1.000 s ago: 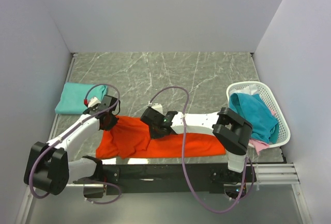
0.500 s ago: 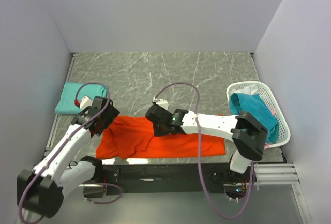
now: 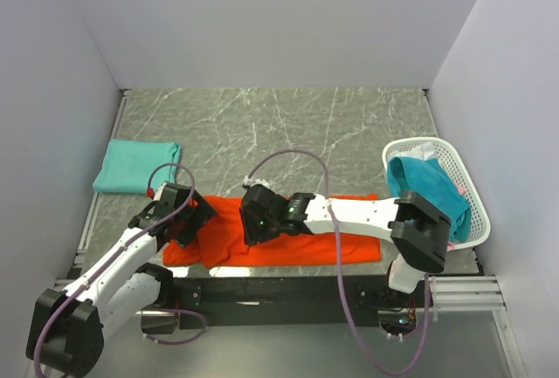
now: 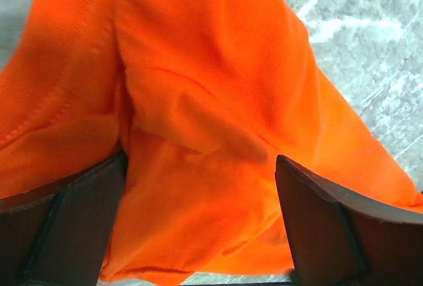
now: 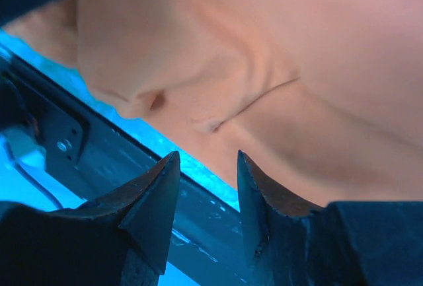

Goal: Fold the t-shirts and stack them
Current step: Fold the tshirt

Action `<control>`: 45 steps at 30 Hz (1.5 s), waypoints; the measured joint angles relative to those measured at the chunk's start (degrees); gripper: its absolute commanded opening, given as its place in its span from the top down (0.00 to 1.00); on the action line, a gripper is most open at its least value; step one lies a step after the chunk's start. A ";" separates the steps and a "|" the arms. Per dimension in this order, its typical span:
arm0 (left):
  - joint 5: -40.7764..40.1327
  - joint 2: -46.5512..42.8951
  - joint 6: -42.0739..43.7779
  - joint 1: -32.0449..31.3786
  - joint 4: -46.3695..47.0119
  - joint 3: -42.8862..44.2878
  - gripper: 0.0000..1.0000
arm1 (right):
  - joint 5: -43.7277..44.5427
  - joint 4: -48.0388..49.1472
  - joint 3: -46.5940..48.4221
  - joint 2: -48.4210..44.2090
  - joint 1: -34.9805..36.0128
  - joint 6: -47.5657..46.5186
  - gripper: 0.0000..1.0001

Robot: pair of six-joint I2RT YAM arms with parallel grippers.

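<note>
orange-red t-shirt (image 3: pixel 349 245) lies in a long band along the near edge of the surface (image 3: pixel 288 125). my left end effector (image 4: pixel 198 187) hangs over its bunched left end, fingers spread wide, cloth between them but not pinched. my right end effector (image 5: pixel 208 160) sits low over the shirt's middle, tips a little apart, gripping nothing. a folded teal t-shirt (image 3: pixel 135 164) lies far left, well apart; teal and pink t-shirts (image 3: pixel 432 195) fill the white basket (image 3: pixel 410 145) at right.

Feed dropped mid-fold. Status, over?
Left hand open over orange shirt. Right hand part open, empty. Right arm lies across shirt.
</note>
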 measured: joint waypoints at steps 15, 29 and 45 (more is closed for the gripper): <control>-0.04 0.31 -0.20 -0.24 2.21 -0.39 0.01 | -2.64 3.85 1.51 10.49 1.07 2.40 0.62; -2.71 -0.24 -0.44 -0.24 0.61 -0.33 0.01 | 2.73 0.76 1.88 10.82 1.05 5.09 1.00; -6.49 -0.90 -1.51 -0.35 -5.38 1.53 0.01 | 8.28 -5.38 1.99 7.96 1.01 5.84 0.44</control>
